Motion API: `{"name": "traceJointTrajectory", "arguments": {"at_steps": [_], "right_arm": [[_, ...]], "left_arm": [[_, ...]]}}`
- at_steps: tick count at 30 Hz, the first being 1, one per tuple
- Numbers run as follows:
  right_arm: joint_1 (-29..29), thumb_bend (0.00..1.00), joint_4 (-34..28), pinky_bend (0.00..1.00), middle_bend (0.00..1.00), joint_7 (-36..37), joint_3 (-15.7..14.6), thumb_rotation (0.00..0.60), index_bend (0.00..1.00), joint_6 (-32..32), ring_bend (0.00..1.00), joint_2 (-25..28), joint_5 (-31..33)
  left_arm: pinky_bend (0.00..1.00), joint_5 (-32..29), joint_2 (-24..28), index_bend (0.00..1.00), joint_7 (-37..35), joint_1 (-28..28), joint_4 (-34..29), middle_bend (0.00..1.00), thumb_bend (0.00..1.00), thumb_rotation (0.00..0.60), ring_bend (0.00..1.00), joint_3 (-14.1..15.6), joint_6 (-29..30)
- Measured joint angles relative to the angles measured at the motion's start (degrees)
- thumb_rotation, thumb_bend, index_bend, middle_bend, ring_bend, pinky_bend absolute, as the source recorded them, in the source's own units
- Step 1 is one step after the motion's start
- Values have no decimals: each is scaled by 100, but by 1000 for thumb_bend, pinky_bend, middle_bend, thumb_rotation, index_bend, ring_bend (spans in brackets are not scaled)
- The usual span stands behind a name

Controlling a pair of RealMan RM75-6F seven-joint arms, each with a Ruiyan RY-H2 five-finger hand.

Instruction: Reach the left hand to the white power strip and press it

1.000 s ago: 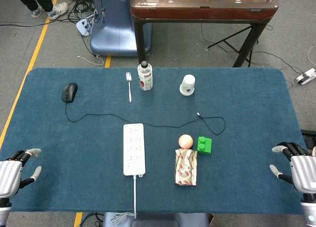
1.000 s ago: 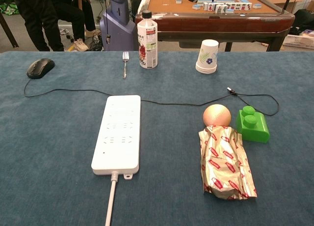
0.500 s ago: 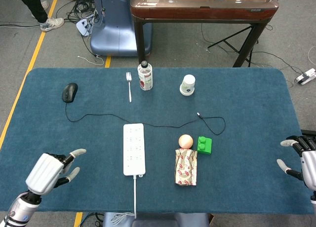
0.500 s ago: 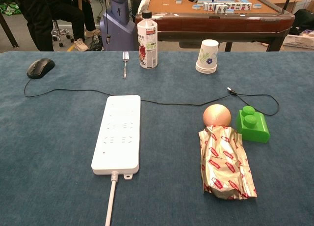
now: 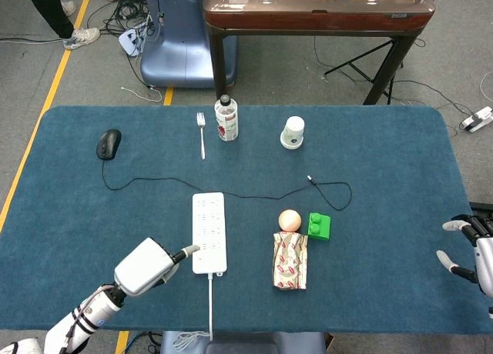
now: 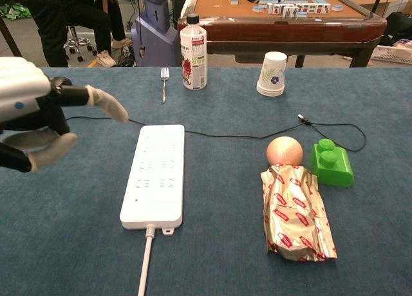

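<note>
The white power strip (image 5: 209,232) lies lengthwise at the middle front of the blue table, its cable running off the front edge; the chest view shows the strip (image 6: 154,174) too. My left hand (image 5: 143,265) hovers just left of the strip's near end, one finger stretched toward its left edge, holding nothing. In the chest view this left hand (image 6: 38,112) fills the upper left, above the table and short of the strip. My right hand (image 5: 474,250) stays at the table's right edge, fingers spread and empty.
A black mouse (image 5: 108,144) with a thin cable (image 5: 262,195) crossing behind the strip. A fork (image 5: 201,133), bottle (image 5: 226,118) and paper cup (image 5: 293,132) stand at the back. A peach ball (image 5: 289,219), green block (image 5: 319,226) and foil snack bag (image 5: 290,260) lie right of the strip.
My left hand has swung from the front left corner rightward to the strip's near left edge, now showing in the chest view. The right hand has drifted slightly outward.
</note>
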Motion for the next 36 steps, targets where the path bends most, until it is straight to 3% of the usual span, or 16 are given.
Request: {"name": "traceJointTrajectory", "arguments": {"at_steps": [17,36], "right_arm": [[9,167,172,405,334,106,-21,600,398,-79,257,-149,1],[11,167,145,405,334,48,-28,600,398,-111,256,-181,9]], "left_arm": [[1000,-1067,-614,254,1217,-386,59,934,686,600,940,44,-819],[1000,-1591,-1136,253,1473,-625,716,934,686,600,941,240,-940]]}}
